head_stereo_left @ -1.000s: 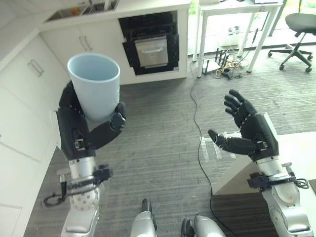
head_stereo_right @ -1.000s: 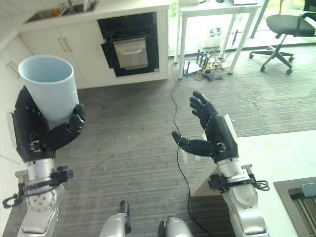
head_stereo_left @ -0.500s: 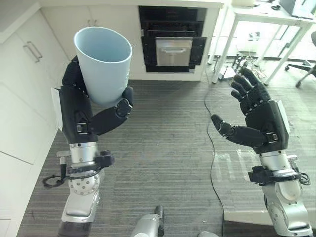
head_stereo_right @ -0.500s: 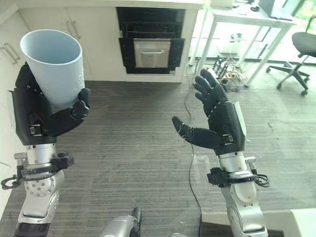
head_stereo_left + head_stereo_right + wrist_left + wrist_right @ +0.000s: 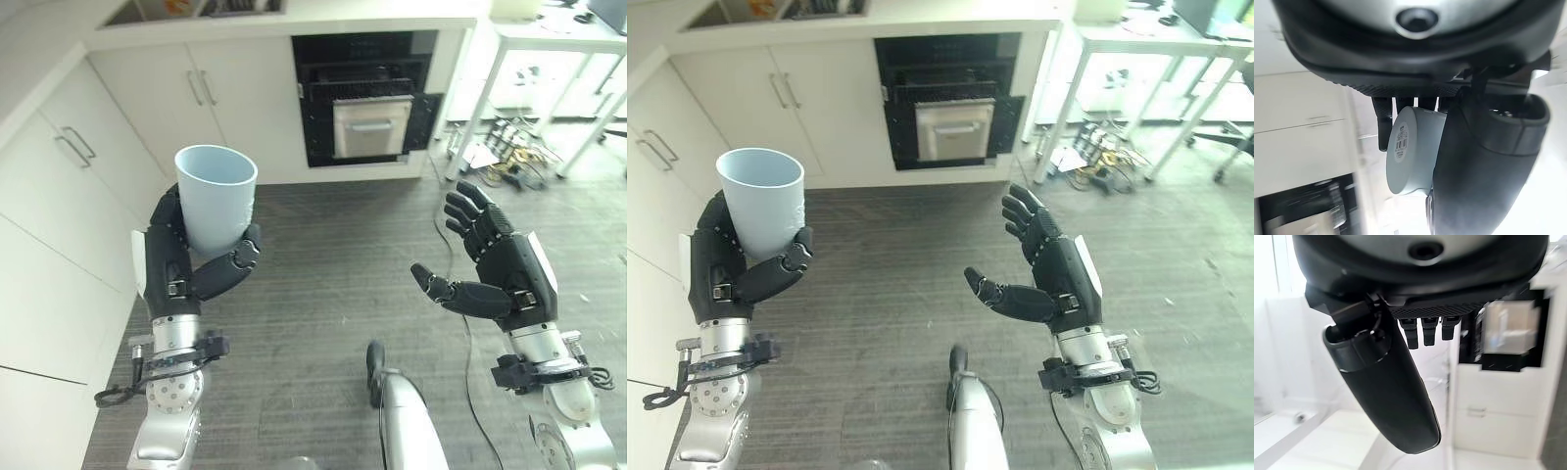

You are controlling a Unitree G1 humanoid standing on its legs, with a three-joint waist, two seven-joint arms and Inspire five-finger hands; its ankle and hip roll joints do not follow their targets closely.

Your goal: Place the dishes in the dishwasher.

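Two robot hands are raised over a grey striped carpet floor [image 5: 323,294]. Left hand [image 5: 171,269]: fingers and thumb curled round a pale blue cup [image 5: 216,201], grasping it upright by its lower part, mouth upward and nothing visible inside. In the left wrist view the same cup [image 5: 1413,147] is seen from its base, where a small label sits, with the fingers [image 5: 1382,125] wrapped behind it and the thumb lying along its side. Right hand [image 5: 505,279]: released, fingers spread and straight, thumb out to the side, palm turned toward the cup and holding nothing; it stands well apart from the cup, at about the same height.

Background, far side of the floor: a built-in black dishwasher [image 5: 367,93] set in a run of white cabinets [image 5: 220,98], its silver-fronted door partly open. More white cabinet fronts [image 5: 59,206] run along the robot's left, just beside the left arm. A white table [image 5: 549,44] stands to the right of the dishwasher, with a tangle of cables [image 5: 509,157] on the floor beneath it.
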